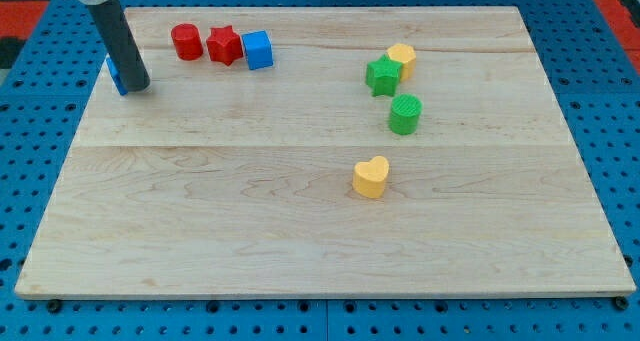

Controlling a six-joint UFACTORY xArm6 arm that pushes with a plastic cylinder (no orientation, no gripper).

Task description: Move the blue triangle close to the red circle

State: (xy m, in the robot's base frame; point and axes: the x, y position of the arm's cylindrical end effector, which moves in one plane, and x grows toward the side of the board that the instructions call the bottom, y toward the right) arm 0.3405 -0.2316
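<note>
The blue triangle (116, 74) lies near the board's top left edge, mostly hidden behind my rod. My tip (138, 85) rests on the board just right of it, touching or nearly touching. The red circle (185, 41) stands to the upper right of the tip, at the left end of a row along the view's top.
A red star (224, 45) and a blue cube (258, 50) sit right of the red circle. At the view's right are a green star (382, 75), a yellow hexagon-like block (402, 57), a green cylinder (405, 114) and a yellow heart (371, 177).
</note>
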